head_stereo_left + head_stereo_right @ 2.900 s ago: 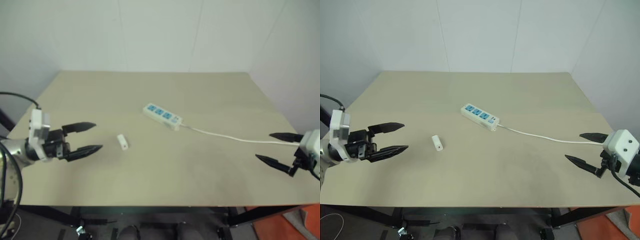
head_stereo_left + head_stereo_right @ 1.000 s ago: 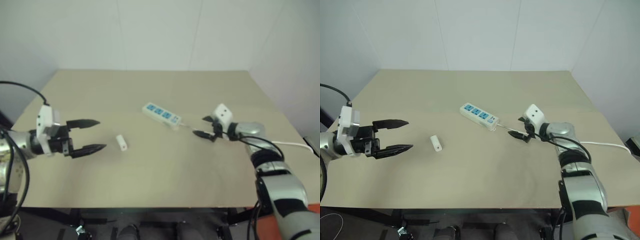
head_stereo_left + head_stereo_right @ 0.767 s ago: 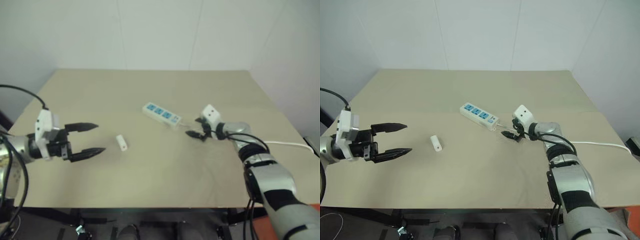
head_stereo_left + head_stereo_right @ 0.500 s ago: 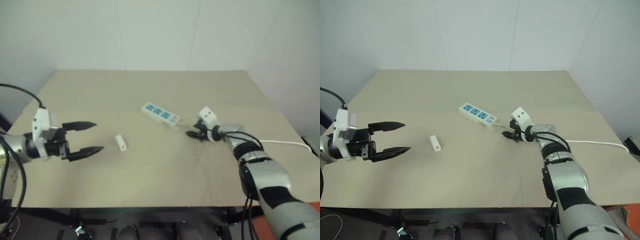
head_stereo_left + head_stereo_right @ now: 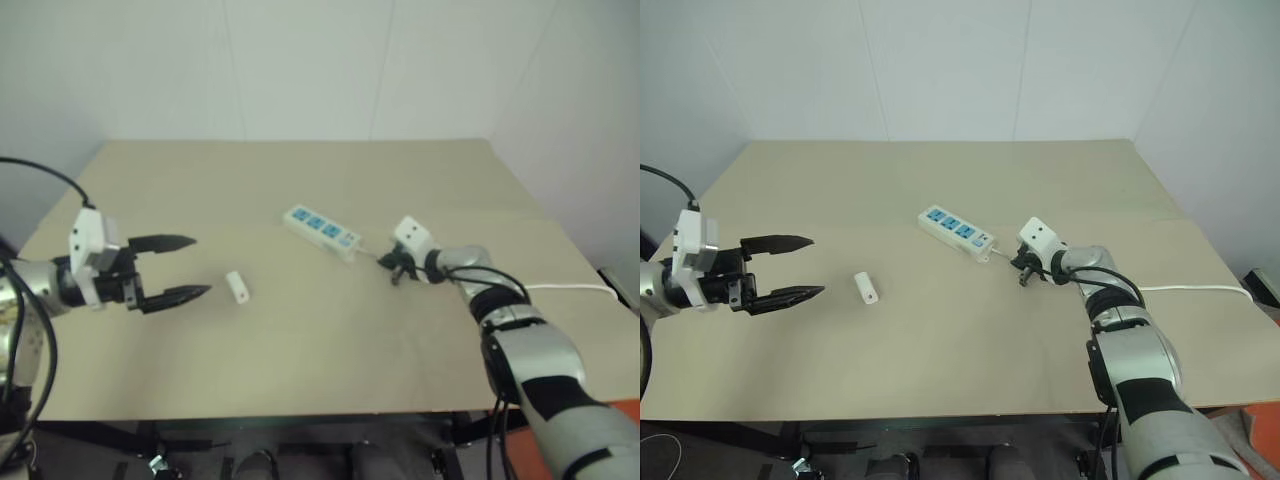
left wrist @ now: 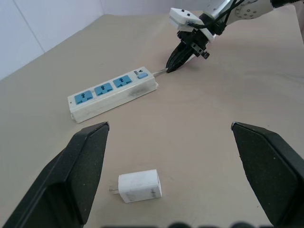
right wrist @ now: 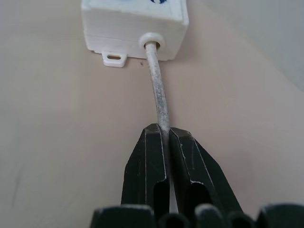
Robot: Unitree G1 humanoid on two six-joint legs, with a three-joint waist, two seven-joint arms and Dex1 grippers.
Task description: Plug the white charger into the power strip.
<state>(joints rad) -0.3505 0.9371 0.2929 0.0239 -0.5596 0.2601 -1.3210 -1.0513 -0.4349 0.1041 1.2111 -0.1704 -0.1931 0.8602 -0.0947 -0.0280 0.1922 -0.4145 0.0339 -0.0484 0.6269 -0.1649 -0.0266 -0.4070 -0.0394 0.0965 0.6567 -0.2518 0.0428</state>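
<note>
Leftmost, our left gripper (image 5: 190, 267) hovers with jaws spread wide and empty above the surface (image 5: 300, 340). Next lies the white charger (image 5: 237, 286), then the power strip (image 5: 322, 230). Our right gripper (image 5: 1023, 273) seems clamped on its cord (image 7: 157, 92).

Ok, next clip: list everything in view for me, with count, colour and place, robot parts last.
table: one, beige, against white walls.
power strip: one, white with three blue sockets, lying flat mid-table.
cord: one, white, running from the strip's end toward the table's right edge.
white charger: one, white, lying on the table left of the strip.
left gripper: one, black fingers, open, beside the charger.
right gripper: one, black fingers, shut on the cord just right of the strip.
</note>
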